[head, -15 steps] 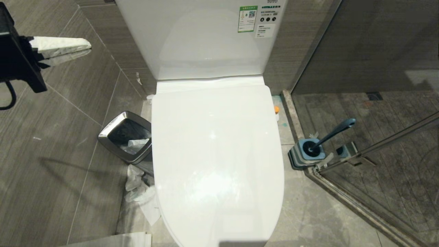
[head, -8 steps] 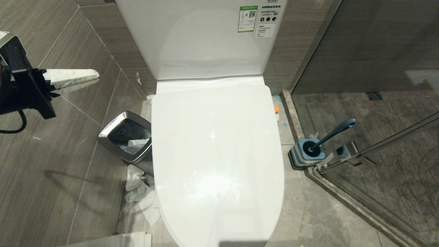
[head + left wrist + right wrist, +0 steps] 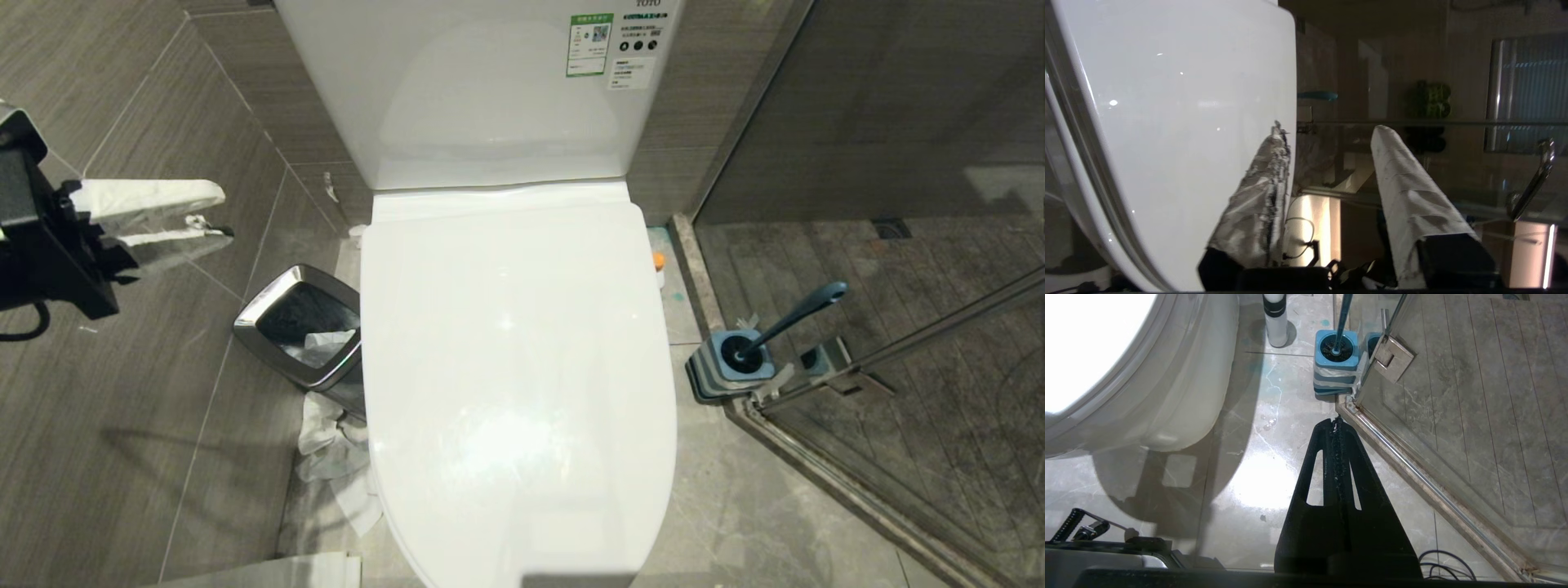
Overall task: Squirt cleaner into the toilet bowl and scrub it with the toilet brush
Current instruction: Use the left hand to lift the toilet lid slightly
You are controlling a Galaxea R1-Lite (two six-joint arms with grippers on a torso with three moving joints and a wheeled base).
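A closed white lid (image 3: 514, 367) covers the toilet bowl, so its inside is hidden; the bowl's outer wall (image 3: 1180, 388) shows in the right wrist view. The toilet brush (image 3: 796, 314) (image 3: 1345, 310) stands in its blue-grey stand (image 3: 727, 367) (image 3: 1336, 363) on the floor right of the toilet. No cleaner liquid is in view. My left gripper (image 3: 222, 212) (image 3: 1329, 130), its fingers wrapped in white, hangs open and empty left of the toilet, level with the lid's back. My right gripper (image 3: 1336, 420) is shut and empty, pointing down at the floor just short of the stand.
A chrome-rimmed waste bin (image 3: 302, 327) sits against the toilet's left side, with crumpled tissue (image 3: 335, 457) on the floor by it. A white bottle with a black band (image 3: 1276, 318) stands beside the toilet. The glass shower door (image 3: 898, 343) and its hinge (image 3: 1392, 355) border the stand.
The left gripper has sunk lower beside the toilet and its jaws, shut before, have come apart. Nothing else has moved.
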